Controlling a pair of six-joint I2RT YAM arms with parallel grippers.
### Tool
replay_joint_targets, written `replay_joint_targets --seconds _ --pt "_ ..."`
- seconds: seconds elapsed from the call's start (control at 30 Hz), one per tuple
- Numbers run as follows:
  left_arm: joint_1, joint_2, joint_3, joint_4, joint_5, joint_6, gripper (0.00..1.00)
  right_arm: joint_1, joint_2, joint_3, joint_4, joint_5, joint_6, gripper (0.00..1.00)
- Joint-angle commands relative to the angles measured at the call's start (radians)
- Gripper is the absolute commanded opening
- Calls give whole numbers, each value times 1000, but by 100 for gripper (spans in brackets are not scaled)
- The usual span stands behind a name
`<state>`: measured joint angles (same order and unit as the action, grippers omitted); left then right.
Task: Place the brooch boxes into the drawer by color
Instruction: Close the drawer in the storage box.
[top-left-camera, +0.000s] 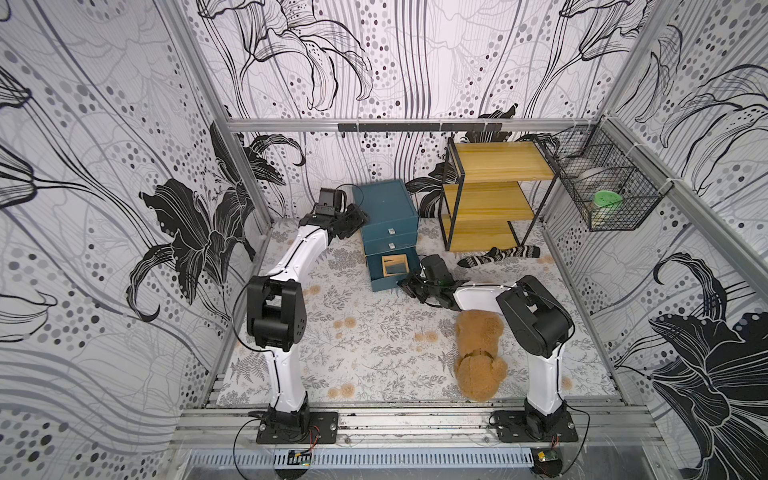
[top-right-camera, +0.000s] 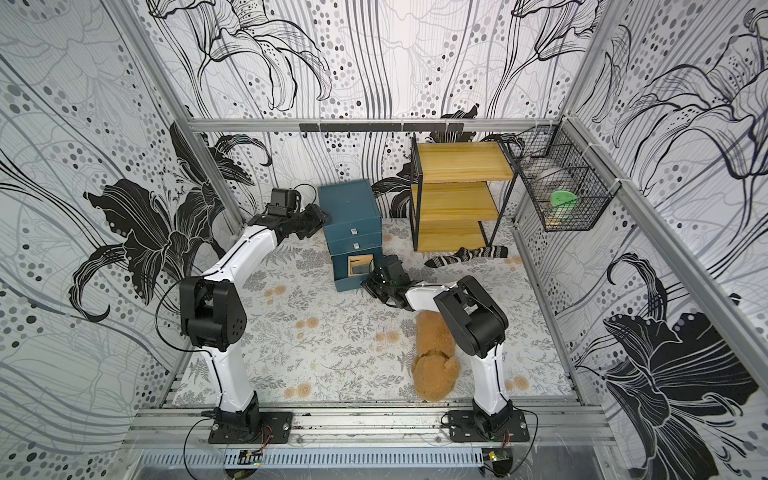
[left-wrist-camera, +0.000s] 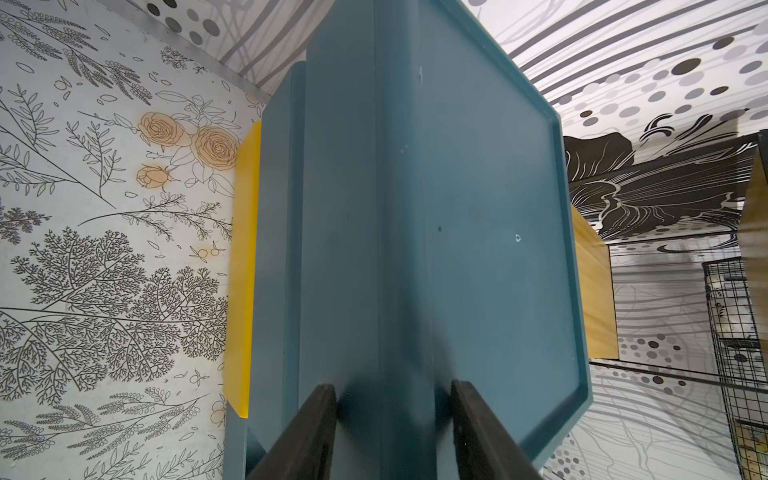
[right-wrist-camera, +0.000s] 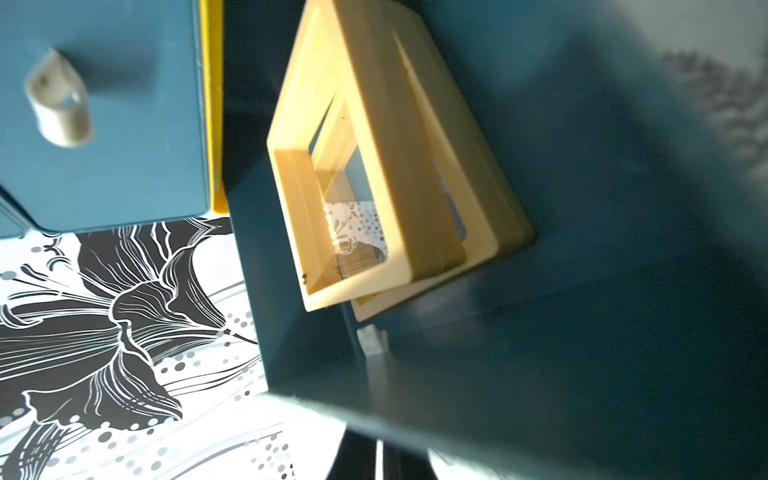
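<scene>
The teal chest (top-left-camera: 384, 201) stands at the back of the mat, its two upper drawers closed. The bottom drawer (top-left-camera: 376, 274) is pulled out. Two yellow-tan brooch boxes (top-left-camera: 395, 264) lie stacked in it, the upper one (right-wrist-camera: 415, 166) askew on the lower (right-wrist-camera: 419, 291). My left gripper (top-left-camera: 357, 216) straddles the chest's top left edge, fingers (left-wrist-camera: 307, 432) pressed on both faces. My right gripper (top-left-camera: 407, 286) is shut just outside the open drawer's front, near its right corner. The front wall hides whether it pinches the pull. No other brooch boxes are in view.
A brown teddy bear (top-left-camera: 478, 357) lies face down under my right arm. A yellow shelf rack (top-left-camera: 494, 195) stands right of the chest, with a striped sock (top-left-camera: 498, 254) at its foot. A wire basket (top-left-camera: 602, 187) hangs on the right wall.
</scene>
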<state>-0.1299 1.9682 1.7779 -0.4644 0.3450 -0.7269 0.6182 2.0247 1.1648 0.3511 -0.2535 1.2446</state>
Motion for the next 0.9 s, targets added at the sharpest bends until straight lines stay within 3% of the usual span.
replay_joint_targets --seconds 0.0,0.87 --pt "1 26 -18 -57 3 18 48 -15 37 60 -12 13 -10 0" --pt "1 20 -44 -51 3 18 47 -52 305 473 -112 3 57 0"
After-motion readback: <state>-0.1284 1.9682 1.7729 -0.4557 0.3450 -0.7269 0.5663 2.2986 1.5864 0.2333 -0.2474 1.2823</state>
